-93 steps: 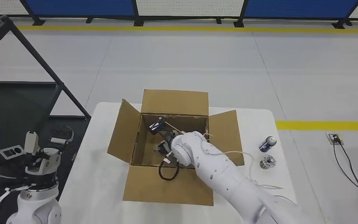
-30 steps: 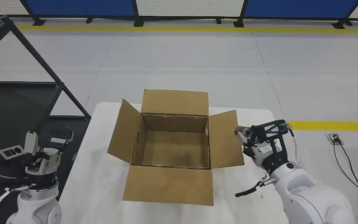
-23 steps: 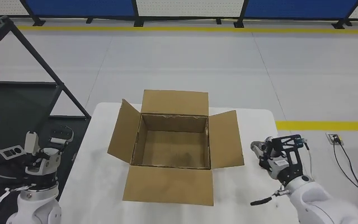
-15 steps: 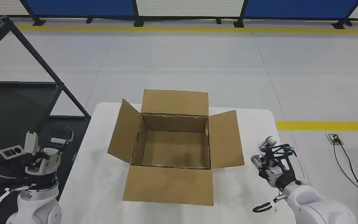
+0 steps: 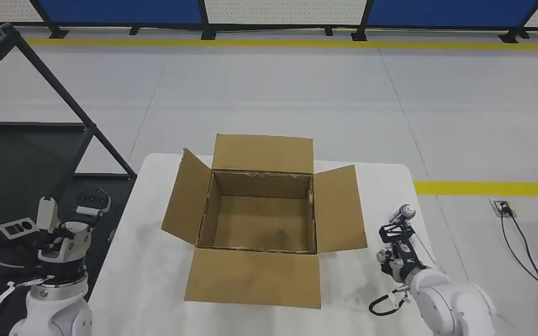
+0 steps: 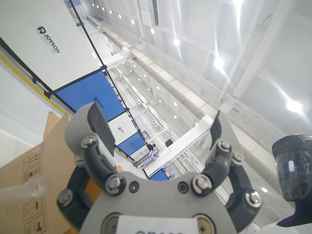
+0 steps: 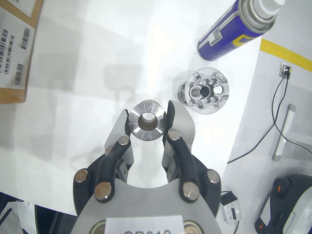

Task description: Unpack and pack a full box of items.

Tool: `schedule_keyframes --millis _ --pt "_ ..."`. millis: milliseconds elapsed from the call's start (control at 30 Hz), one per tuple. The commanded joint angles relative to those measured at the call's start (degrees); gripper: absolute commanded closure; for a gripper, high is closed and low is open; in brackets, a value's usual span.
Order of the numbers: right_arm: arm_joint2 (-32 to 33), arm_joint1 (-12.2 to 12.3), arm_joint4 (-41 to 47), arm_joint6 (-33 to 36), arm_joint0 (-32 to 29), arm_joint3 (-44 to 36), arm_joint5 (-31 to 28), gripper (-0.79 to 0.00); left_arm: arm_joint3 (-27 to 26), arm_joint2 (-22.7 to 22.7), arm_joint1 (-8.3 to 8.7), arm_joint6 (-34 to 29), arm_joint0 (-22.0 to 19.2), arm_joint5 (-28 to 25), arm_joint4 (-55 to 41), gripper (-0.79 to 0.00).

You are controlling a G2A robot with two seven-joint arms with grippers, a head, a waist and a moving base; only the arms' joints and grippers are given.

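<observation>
Near the counter's [image 5: 143, 277] right edge, at 4 o'clock from the cardboard box [image 5: 261, 223], the right gripper [image 7: 148, 120] points sideways and slightly down. Its jaws are closed on a short metal sleeve [image 7: 136, 119] (bored through, bore facing the wrist camera), one pad on each side. Can't tell if the sleeve touches the counter.

A slotted metal hub [image 7: 204, 91] stands on the counter just beside the sleeve, not touching it. A blue spray can [image 7: 231, 30] stands upright past the hub, white nozzle on top, apart from it. In the top view the can is at 3 o'clock from the box and at about 12 o'clock from the right gripper.

The box sits mid-counter with all four flaps folded outward and its brown floor showing.

The left gripper [image 6: 156, 122] is off the counter's 9 o'clock side, aimed up at the ceiling lights [image 6: 218, 62], jaws spread wide. A box flap [image 6: 36, 166] shows beside it.

On the floor at 3 o'clock from the counter are a yellow line [image 5: 475, 187] and a socket [image 5: 501, 207] with a black cable.
</observation>
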Motion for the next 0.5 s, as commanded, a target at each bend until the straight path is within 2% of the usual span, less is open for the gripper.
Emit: schedule_keyframes --millis 0,200,467 --pt "-0.6 0.0 -1.1 -0.1 0.6 0.8 1.1 0.0 0.0 0.0 0.0 0.0 0.0 0.0 0.0 -0.785" --pt "-2.5 0.1 -3.2 -0.7 2.2 3.6 3.2 0.0 0.0 0.0 0.0 0.0 0.0 0.0 0.0 -0.785" --pt "-3.1 0.1 -1.8 -4.2 3.5 6.6 3.8 0.0 0.0 0.0 0.0 0.0 0.0 0.0 0.0 -0.785"
